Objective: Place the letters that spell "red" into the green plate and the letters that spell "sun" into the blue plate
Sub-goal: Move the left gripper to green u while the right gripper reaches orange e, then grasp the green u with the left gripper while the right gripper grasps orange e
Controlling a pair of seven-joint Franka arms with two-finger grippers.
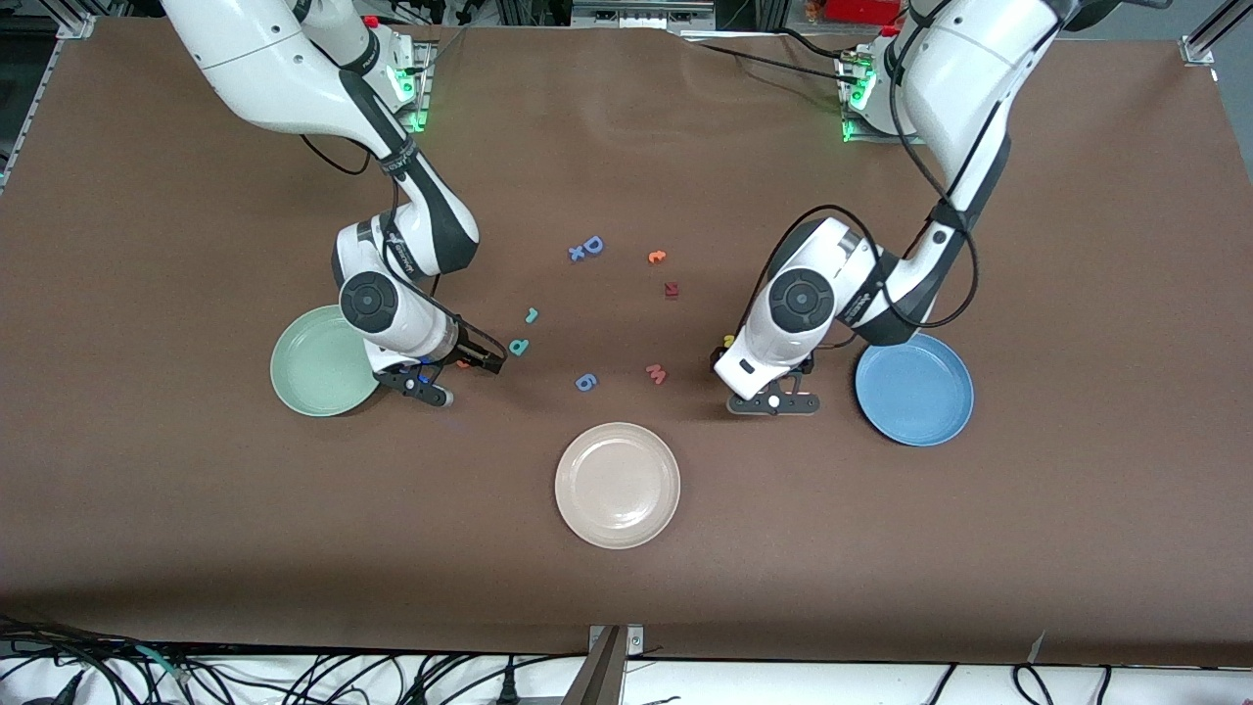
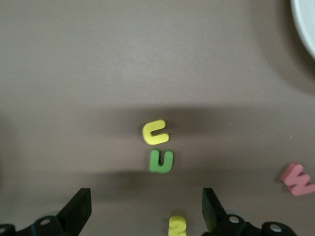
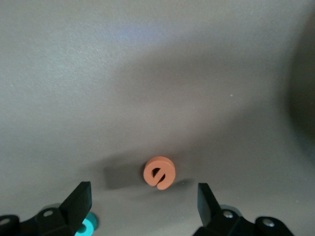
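My right gripper (image 3: 143, 206) hangs open low over the table beside the green plate (image 1: 313, 364). The orange "e" (image 3: 159, 172) lies flat just ahead of its fingers, and the teal "d" (image 3: 88, 227) is next to one finger. In the front view the "e" (image 1: 462, 363), the "d" (image 1: 519, 347) and the teal "r" (image 1: 532, 314) sit near that hand. My left gripper (image 2: 146, 211) is open beside the blue plate (image 1: 915, 389). The yellow "s" (image 2: 177, 225) lies between its fingers. The green "n" (image 2: 161, 161) and the yellow "u" (image 2: 155, 132) lie just ahead, touching nothing.
A beige-white plate (image 1: 617, 485) sits nearer the front camera, mid-table. A pink "m" (image 1: 656, 373), a blue "6" (image 1: 584, 382), a blue "D" (image 1: 591, 246), an orange curly letter (image 1: 657, 257) and a dark red piece (image 1: 672, 289) are scattered between the arms.
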